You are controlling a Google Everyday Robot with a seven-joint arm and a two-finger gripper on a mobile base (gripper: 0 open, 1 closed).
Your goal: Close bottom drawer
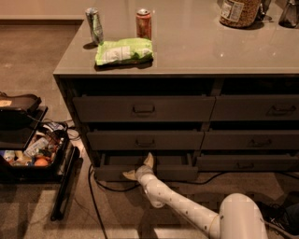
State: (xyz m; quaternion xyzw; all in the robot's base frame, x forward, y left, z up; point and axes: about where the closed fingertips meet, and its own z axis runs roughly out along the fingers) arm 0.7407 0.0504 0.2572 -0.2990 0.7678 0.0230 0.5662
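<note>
bottom drawer (174,173) sits partly pulled out (left stack). gripper (138,165) at its front edge, fingers spread wide, clamping nothing.

The bottom drawer (177,173) stands pulled out a little, at 6 o'clock from the frame's centre. The claw (138,167) is at its front edge, fingers spread, one toward 12 o'clock, one toward 9. On the counter (210,51), at 11 o'clock, lies a green bag (124,50), with a silver can (95,25) and a red can (143,23) just beyond it.

Countertop (210,51): silver can (95,25), red can (143,23), green bag (124,50), perhaps jar (239,11); pincer (138,168) at bottom drawer (177,173).
</note>
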